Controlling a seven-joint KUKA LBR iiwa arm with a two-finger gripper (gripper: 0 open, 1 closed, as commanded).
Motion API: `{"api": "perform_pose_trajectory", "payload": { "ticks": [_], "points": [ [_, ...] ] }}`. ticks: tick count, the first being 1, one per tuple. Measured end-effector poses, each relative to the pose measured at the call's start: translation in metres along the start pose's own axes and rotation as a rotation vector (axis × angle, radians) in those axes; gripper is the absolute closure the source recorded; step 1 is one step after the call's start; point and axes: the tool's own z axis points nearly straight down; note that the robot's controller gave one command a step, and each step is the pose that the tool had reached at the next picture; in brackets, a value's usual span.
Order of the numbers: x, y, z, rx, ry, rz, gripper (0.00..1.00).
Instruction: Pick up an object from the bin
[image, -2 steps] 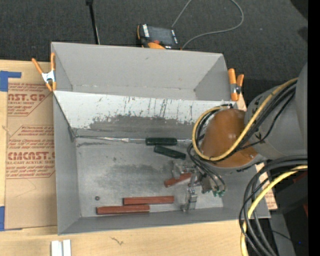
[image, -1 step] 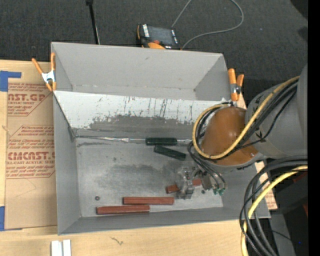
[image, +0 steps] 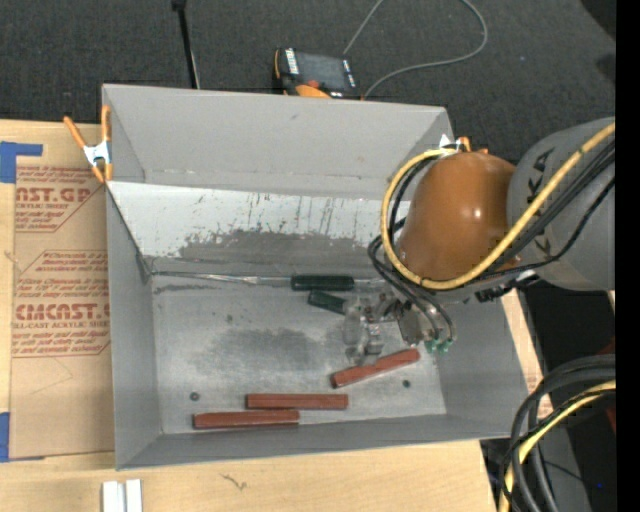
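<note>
My gripper (image: 368, 338) reaches down below the orange dome at the right of the bin floor. Its fingertips hang just above the upper left part of a reddish-brown stick (image: 375, 368) that lies slanted on the floor. Nothing shows between the fingers. Just to the left and behind it lie two dark green pieces, one long (image: 322, 283) and one shorter (image: 327, 299), near the back wall.
Two more reddish-brown sticks lie near the front wall, one (image: 296, 402) above the other (image: 246, 420), both almost level. The bin's right wall stands close beside the gripper. The left half of the floor holds nothing else loose.
</note>
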Motion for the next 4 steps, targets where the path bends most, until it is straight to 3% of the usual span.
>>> {"api": "perform_pose_trajectory", "payload": {
  "ticks": [1, 2, 3, 4],
  "points": [
    [0.002, -0.002, 0.005, 0.0, 0.007, 0.003, 0.0],
    [0.01, -0.022, 0.115, -0.001, 0.012, -0.179, 0.0],
    [0.008, -0.021, 0.111, 0.0, 0.009, -0.178, 1.0],
    [-0.026, 0.042, -0.023, -0.001, -0.002, -0.175, 1.0]
  ]
}}
